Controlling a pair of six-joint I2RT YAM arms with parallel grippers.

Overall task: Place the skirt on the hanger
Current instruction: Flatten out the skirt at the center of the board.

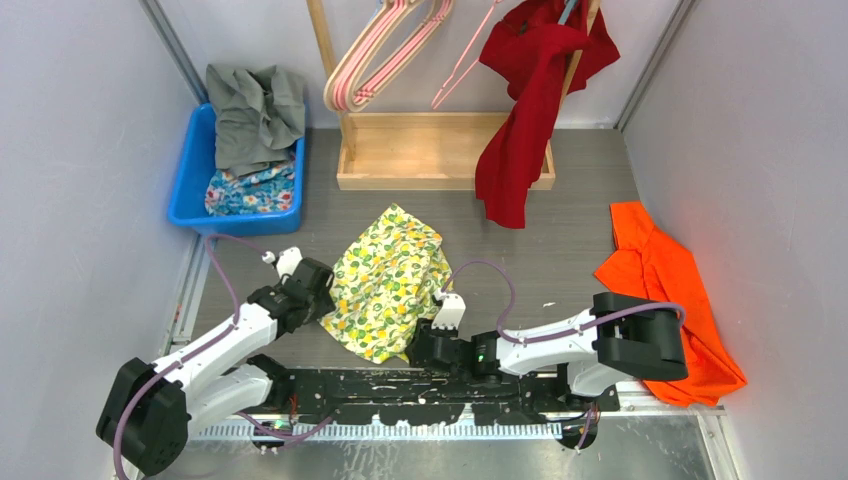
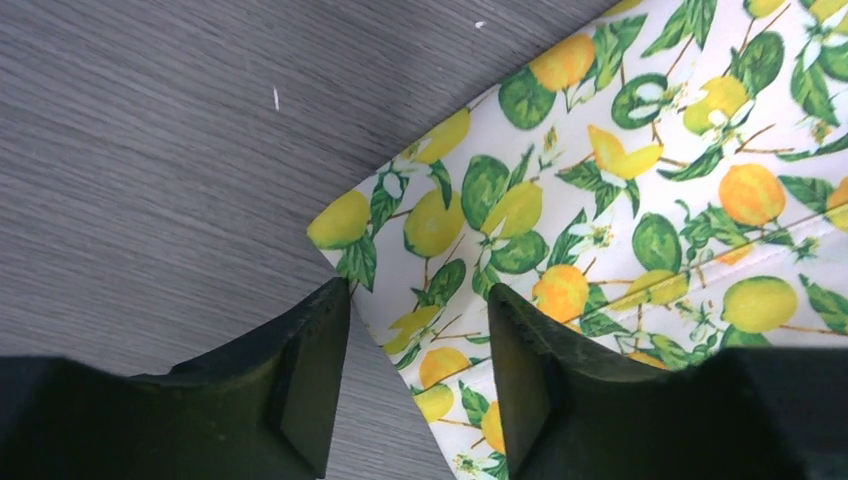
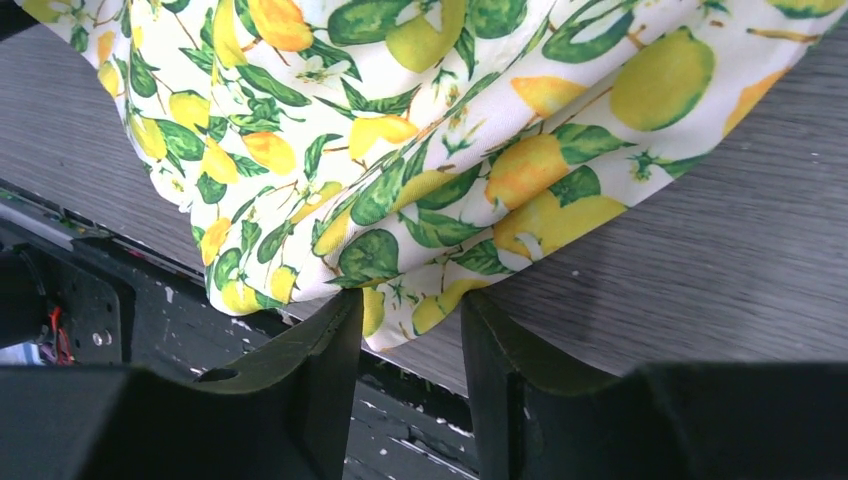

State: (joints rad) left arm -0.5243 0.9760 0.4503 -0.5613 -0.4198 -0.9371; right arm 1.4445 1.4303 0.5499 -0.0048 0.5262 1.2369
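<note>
step in hand, as we judge it: getting hold of the skirt [image 1: 385,280] at two points on its edge. it lies crumpled on the table [image 1: 580,230], centre of the top view, just above the arm bases.

left gripper [image 2: 418,370]: jaws apart, straddling the skirt's left edge near a corner; one finger is over bare table, the other over cloth. not clamped.

right gripper [image 3: 410,370]: jaws apart, with the folded bottom hem right at the gap. not clamped either.

to do this well, we think both sets of jaws should go further past the edge before closing, so they bite cloth and not just the hem. the right side shows doubled folds, so it may catch more than one layer. lift both together to keep the waist spread.

right of frame: orange garment [image 1: 660,290] on the table, well apart from the skirt.

containers: blue bin [image 1: 190,180], upper left, holds a grey garment [image 1: 255,115] on top of a blue patterned cloth [image 1: 250,190]. the wooden rack [image 1: 440,150], upper centre, carries pink hangers [image 1: 385,55] and a draped red garment [image 1: 535,100].
</note>
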